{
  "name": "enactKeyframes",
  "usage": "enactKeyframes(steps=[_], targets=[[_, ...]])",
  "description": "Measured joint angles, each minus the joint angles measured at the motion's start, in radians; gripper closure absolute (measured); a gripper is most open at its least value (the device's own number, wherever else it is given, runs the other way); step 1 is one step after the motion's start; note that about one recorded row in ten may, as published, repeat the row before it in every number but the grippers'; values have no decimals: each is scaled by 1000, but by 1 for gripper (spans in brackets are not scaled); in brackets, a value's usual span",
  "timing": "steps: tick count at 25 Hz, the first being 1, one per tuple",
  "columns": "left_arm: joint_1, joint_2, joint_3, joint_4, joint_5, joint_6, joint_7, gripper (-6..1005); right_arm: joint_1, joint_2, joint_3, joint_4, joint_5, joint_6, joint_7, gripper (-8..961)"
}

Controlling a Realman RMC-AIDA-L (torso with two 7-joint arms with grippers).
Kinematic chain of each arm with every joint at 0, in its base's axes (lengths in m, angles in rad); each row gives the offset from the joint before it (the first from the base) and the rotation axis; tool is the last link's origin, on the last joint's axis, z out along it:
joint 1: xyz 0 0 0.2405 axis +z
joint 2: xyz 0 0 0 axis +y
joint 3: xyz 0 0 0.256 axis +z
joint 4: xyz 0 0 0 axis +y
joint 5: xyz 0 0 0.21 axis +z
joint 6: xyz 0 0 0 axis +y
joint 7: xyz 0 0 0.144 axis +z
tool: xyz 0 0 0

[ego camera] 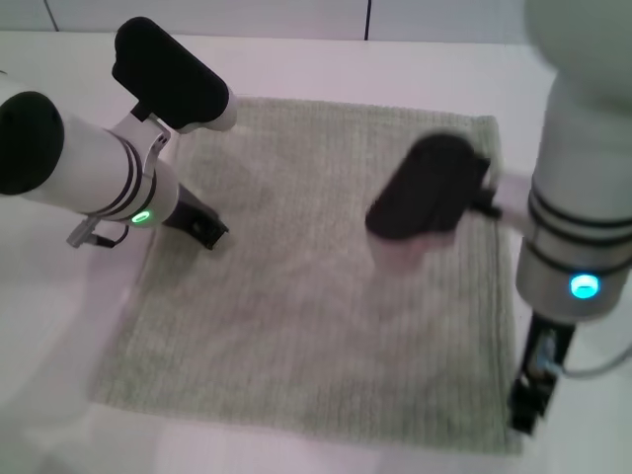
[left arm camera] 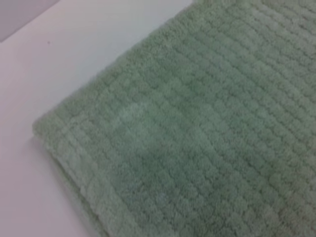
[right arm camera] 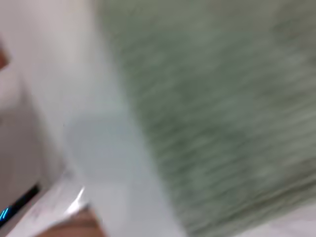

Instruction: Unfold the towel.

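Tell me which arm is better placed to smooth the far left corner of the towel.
Probably the left. The left gripper is over the left part of the towel, and its wrist view shows that corner close up. The right gripper is over the towel's right part, farther from that corner.

The right gripper (ego camera: 427,188) is smeared by motion, its fingers unreadable. The left gripper (ego camera: 201,212) shows its fingertips, shut, over the towel. The towel (ego camera: 316,286) blurs in the right wrist view.
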Motion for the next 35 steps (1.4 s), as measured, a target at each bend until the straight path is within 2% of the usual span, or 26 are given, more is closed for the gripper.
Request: enactKeyframes(steps=[3, 8, 10, 12, 13, 14, 15, 16, 18, 19, 20, 22, 23, 24, 25, 26, 28, 29, 30, 32, 33, 34, 35], targets=[[0, 0, -1, -24, 1, 0, 0, 1000, -12, 0, 44, -37, -27, 35, -7, 552], [17, 4, -25, -154, 19, -9, 0, 1000, -40, -1, 114, -110, -60, 153, -22, 438], [17, 4, -25, -154, 19, -9, 0, 1001, -58, -1, 118, -138, -98, 200, -26, 418], [56, 3, -45, -264, 69, 48, 0, 1001, -91, -1, 114, -175, -149, 267, -27, 397], [79, 2, -50, -306, 86, 102, 0, 1001, -118, -1, 112, -204, -163, 312, -28, 387], [123, 4, -60, -360, 94, 207, 0, 1001, -190, -2, 114, -276, -171, 399, -32, 384], [123, 4, -60, -360, 94, 207, 0, 1001, -190, -2, 114, -276, -171, 399, -32, 380], [149, 4, -70, -383, 95, 274, 0, 1001, -236, -3, 117, -322, -175, 456, -38, 377], [224, 3, -85, -423, 91, 471, -2, 1001, -341, -2, 122, -406, -188, 582, -65, 370], [305, 3, -84, -433, 79, 700, -11, 1001, -478, 1, 120, -476, -196, 767, -114, 367], [305, 3, -84, -433, 79, 700, -11, 1000, -478, 1, 120, -476, -196, 767, -114, 364], [358, 3, -73, -411, 57, 891, -19, 1000, -598, 4, 108, -492, -183, 972, -169, 357], [398, 4, -63, -371, 30, 1049, -24, 1000, -647, 5, 100, -485, -166, 1069, -198, 354], [437, 4, -50, -281, -1, 1281, -44, 1000, -748, 6, 79, -444, -108, 1313, -274, 350], [437, 4, -50, -281, -1, 1281, -44, 1000, -748, 6, 79, -444, -108, 1313, -274, 347], [447, 4, -43, -230, -5, 1371, -63, 1000, -782, 6, 66, -419, -78, 1408, -308, 344], [457, 3, -31, -84, -4, 1599, -116, 1001, -842, 7, 29, -359, -19, 1611, -377, 337], [442, 3, -26, 74, -2, 1796, -148, 1001, -869, 6, -13, -289, 2, 1791, -418, 334], [442, 3, -26, 74, -2, 1796, -148, 1001, -869, 6, -13, -289, 2, 1791, -418, 330], [412, 0, -26, 241, -9, 1979, -164, 972, -883, 4, -61, -203, 2, 1988, -437, 324], [412, 0, -26, 241, -9, 1979, -164, 943, -885, 2, -90, -146, 1, 2098, -440, 320], [379, -2, -26, 411, -29, 2099, -175, 913, -885, 0, -116, -95, 2, 2202, -440, 317], [373, -2, -26, 456, -38, 2114, -190, 884, -878, -2, -177, 41, 1, 2453, -434, 314]])
